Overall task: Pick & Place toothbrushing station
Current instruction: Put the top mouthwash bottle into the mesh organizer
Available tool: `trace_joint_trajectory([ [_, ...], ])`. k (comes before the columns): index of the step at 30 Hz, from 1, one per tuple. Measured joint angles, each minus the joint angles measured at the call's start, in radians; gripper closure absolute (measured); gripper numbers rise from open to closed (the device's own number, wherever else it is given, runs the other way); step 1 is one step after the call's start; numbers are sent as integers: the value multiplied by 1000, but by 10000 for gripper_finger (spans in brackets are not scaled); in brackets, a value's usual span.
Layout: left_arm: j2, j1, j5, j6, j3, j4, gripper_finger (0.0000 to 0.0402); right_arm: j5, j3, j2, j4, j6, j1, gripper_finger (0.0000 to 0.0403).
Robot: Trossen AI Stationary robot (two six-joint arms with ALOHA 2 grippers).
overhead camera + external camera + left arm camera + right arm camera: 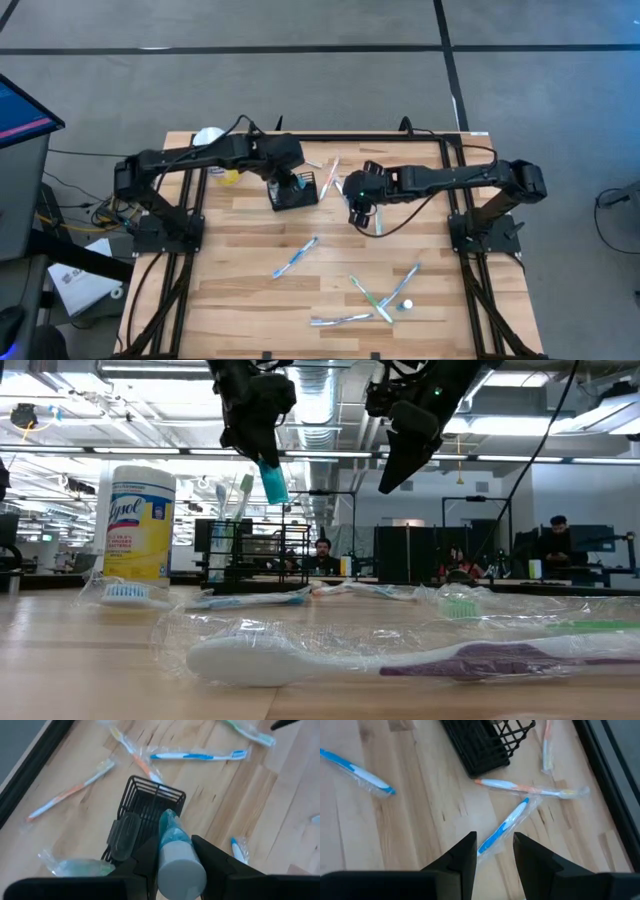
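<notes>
The caddy sits near the back middle of the table, a small black wire-mesh box that looks light and stiff, easy to shove or tip if knocked, so I'd judge the rim or a side wall the sensible place to pinch it, since the mesh gives the fingers edges to bite on. The left gripper hangs right above it, clamped on a small tube with a teal body and grey-white cap, the teal end pointing down toward the caddy's open top; the tube looks smooth and rounded, likely a bit slippery, and the basket opening is narrow, so it will want lining up squarely. The right gripper hovers just beside the caddy over a wrapped blue toothbrush, its fingers apart with nothing between them. That brush is thin and lies flat in crinkly plastic, which I'd expect to slide; a hold across the handle's middle looks best. An orange toothbrush lies close by, between the blue one and the caddy, and could get caught in the same pinch. More wrapped brushes are scattered over the front of the table, well apart from the caddy, and a yellow wipes canister stands at the back left corner, out of the way. The two arms work near one another, so crowding over the caddy is the main risk.
</notes>
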Motion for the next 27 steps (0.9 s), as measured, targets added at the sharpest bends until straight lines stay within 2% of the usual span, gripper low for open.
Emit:
trace_joint_trajectory([
  [16,18,3,-9,0,8,-71,314,-32,0,1,25,-11,-6,285],
  [27,103,19,2,24,7,-75,314,-34,0,1,37,-12,-6,285],
])
